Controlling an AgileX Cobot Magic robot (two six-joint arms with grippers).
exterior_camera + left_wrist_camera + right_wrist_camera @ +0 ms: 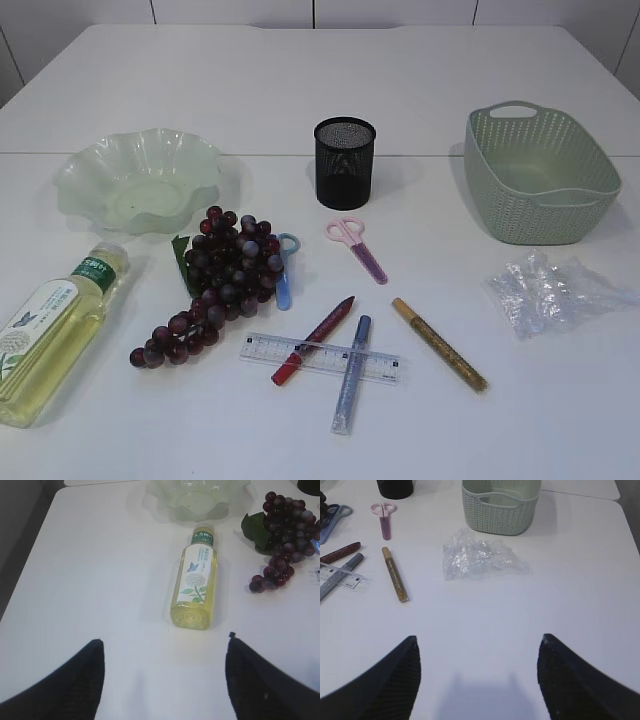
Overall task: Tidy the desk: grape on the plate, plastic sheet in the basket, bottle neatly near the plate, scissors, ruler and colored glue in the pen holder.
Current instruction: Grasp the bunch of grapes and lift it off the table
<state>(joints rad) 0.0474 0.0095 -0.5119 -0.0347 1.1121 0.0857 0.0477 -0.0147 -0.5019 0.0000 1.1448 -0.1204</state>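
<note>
Pale green plate, woven green basket, black mesh pen holder, purple grape

Grapes hide part of the blue scissors (handles show).

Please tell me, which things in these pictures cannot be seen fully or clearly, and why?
- Blue scissors: exterior view, partly hidden under the grape bunch.
- Ruler: exterior view, markings too small to read; red glue pen and blue glue pen lie across it.
- Bottle: left wrist view, label text too small.
- Pen holder: right wrist view, cut off by top edge.
- Both hands: absent from exterior view.
</note>
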